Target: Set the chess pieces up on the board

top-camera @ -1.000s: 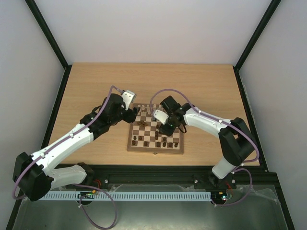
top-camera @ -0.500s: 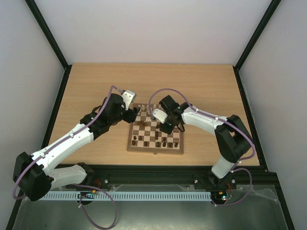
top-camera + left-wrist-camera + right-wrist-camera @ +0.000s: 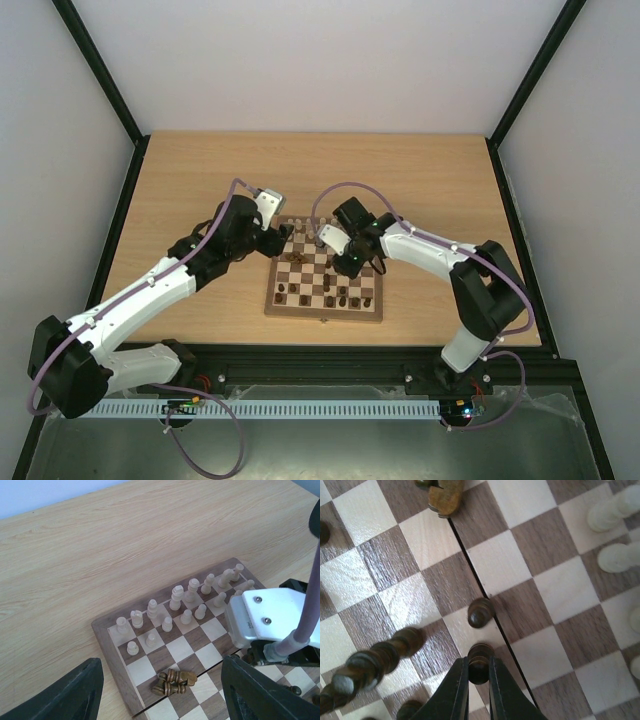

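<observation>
Your right jaws are pinched tight on a dark pawn (image 3: 480,664), one finger on each side of its head. Whether its base touches the square beneath cannot be told. The pawn sits by the fold line that crosses the middle of the board (image 3: 322,316). A second dark pawn (image 3: 481,612) stands just ahead of it on that same line, near but apart, and is the closest thing in your way. To one side in the right wrist view a tall dark piece (image 3: 376,657) leans into view, close to the fingers. On the other side, well apart, are pale pieces (image 3: 176,596).

Those pale pieces stand upright in two rows along the board's far edge. A few toppled dark pieces (image 3: 175,681) lie in a small heap on their sides towards the left of the board, a couple of rows in from the pale ones. More dark pieces (image 3: 335,297) stand scattered over the near rows.

Your left jaws are spread wide with nothing between them, hovering over the board's far left corner, above the heap. The right arm (image 3: 430,250) reaches in from the other side, its white wrist block over the board's right half.

The board lies flat on the counter (image 3: 200,180), between the two arms and nearer the front edge.
</observation>
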